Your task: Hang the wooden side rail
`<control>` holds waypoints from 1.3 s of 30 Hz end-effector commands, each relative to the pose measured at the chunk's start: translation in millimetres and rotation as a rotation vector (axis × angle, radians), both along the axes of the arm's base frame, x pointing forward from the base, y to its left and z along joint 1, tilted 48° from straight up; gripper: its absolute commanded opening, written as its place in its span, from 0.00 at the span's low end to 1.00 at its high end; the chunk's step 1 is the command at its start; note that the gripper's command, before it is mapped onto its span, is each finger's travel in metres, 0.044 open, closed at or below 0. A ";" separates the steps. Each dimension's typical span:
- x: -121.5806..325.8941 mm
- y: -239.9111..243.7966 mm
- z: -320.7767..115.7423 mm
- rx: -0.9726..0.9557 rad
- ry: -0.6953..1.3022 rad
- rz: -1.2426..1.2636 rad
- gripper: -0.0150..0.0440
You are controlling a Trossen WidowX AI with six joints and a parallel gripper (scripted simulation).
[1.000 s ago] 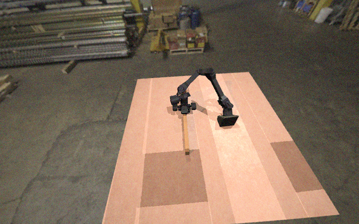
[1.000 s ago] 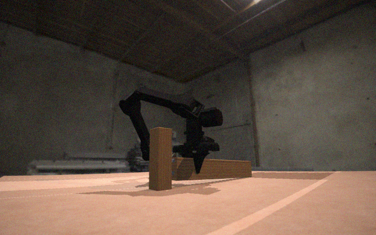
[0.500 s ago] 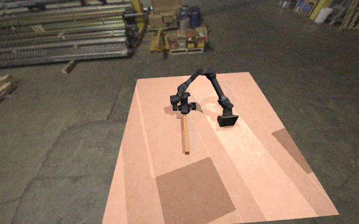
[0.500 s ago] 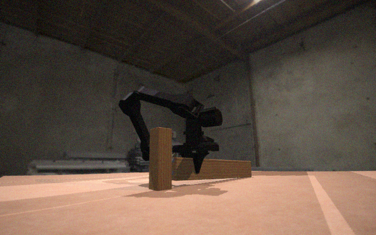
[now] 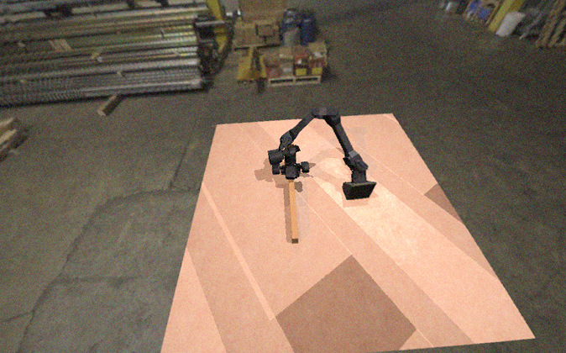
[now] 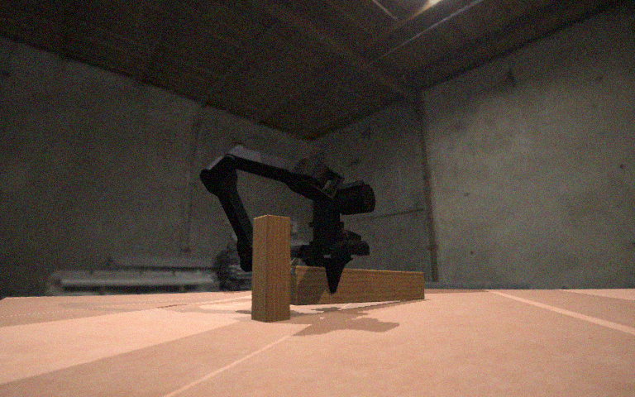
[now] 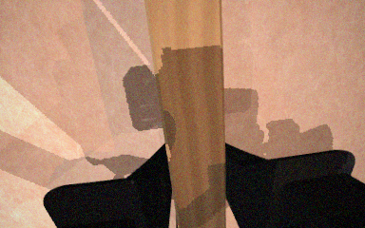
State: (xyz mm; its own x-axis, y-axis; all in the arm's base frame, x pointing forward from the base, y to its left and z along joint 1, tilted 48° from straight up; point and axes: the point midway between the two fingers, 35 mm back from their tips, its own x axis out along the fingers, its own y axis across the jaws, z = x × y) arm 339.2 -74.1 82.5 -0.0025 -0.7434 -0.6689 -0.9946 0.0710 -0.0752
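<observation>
The wooden side rail (image 5: 292, 214) (image 6: 384, 284) (image 7: 190, 28) is a long light-brown beam. Its far end is down at the table (image 5: 239, 199) (image 6: 468, 346). My gripper (image 5: 290, 177) (image 6: 332, 291) (image 7: 188, 142) is shut on the rail near its post-side end, one finger on each side. The headboard post (image 6: 270, 269) stands upright in the exterior view, in front of the rail's end. The arm hides the post in the top view. The hooks, the slot and the pins cannot be made out, so I cannot tell whether the hooks touch the pins.
The arm's base (image 5: 358, 189) stands on the table to the right of the rail in the top view. The arm arches up and over to the gripper. Shadows and bright bands cross the table top. Racks and boxes (image 5: 298, 63) stand on the floor beyond the table.
</observation>
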 end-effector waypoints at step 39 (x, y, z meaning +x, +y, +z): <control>0.3 -2.0 4.7 -0.002 -0.001 0.006 0.25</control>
